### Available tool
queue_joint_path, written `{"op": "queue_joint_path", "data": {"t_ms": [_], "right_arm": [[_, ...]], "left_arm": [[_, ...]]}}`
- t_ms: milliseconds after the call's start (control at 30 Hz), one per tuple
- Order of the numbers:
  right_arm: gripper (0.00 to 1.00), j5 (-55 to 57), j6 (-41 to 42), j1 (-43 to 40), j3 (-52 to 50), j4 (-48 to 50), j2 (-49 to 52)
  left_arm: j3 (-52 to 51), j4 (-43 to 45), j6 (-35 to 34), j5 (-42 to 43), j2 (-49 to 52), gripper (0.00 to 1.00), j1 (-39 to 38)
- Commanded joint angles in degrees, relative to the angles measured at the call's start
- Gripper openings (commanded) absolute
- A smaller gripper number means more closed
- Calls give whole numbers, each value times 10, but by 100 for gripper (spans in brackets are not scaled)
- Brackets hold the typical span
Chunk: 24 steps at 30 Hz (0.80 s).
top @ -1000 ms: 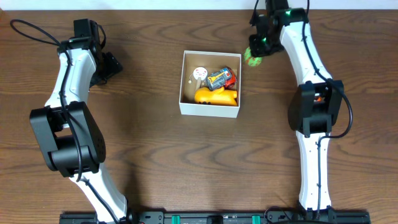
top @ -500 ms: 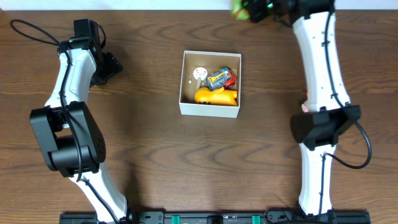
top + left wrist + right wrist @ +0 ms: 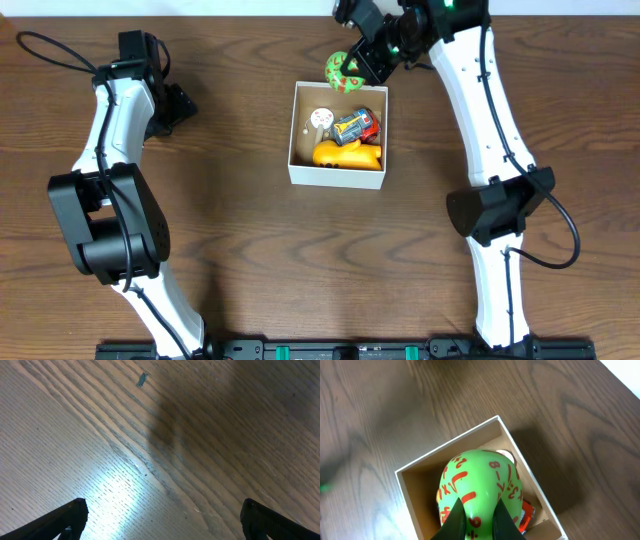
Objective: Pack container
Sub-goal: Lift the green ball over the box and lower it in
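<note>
Worktop of dark brown wood, seen from above, with one robot arm at each side. Near the left edge, the left pincer (image 3: pixel 184 106) stands wide and empty above bare wood, and this arm has not moved in the last second.

In the middle of the worktop, somewhat toward the far edge, sits the container (image 3: pixel 336 177), a square shallow box with white walls and a brown inside. It already holds a yellow toy (image 3: pixel 347 155) along its near wall, a red, blue and yellow toy (image 3: pixel 356 126) beside its right wall, and a small round white piece (image 3: pixel 320 117) toward its far left corner. None of these has shifted.

To the right, the right pincer (image 3: pixel 354 70) is closed narrowly on a green toy (image 3: pixel 343 72), rounded and marked with red numerals. A second ago this arm held the toy off the container's far right corner. It then swung to the far edge of the worktop and has now come left, to the container's far wall. The right wrist camera looks down past the toy into the open box.

Judged from this, the carry is nearly done. What remains is to lower the toy into the free space at the far side and release it.
</note>
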Motion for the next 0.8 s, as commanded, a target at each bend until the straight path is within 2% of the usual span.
{"op": "queue_joint_path", "data": {"t_ms": [0, 433, 767], "right_arm": [[1, 31, -25, 21, -17, -5, 17], [1, 37, -100, 30, -115, -17, 22], [1, 34, -110, 27, -132, 39, 22]], "left_arm": [[-4, -2, -1, -7, 1, 98, 2], [-4, -2, -1, -7, 1, 98, 2], [-4, -2, -1, -7, 1, 98, 2]]}}
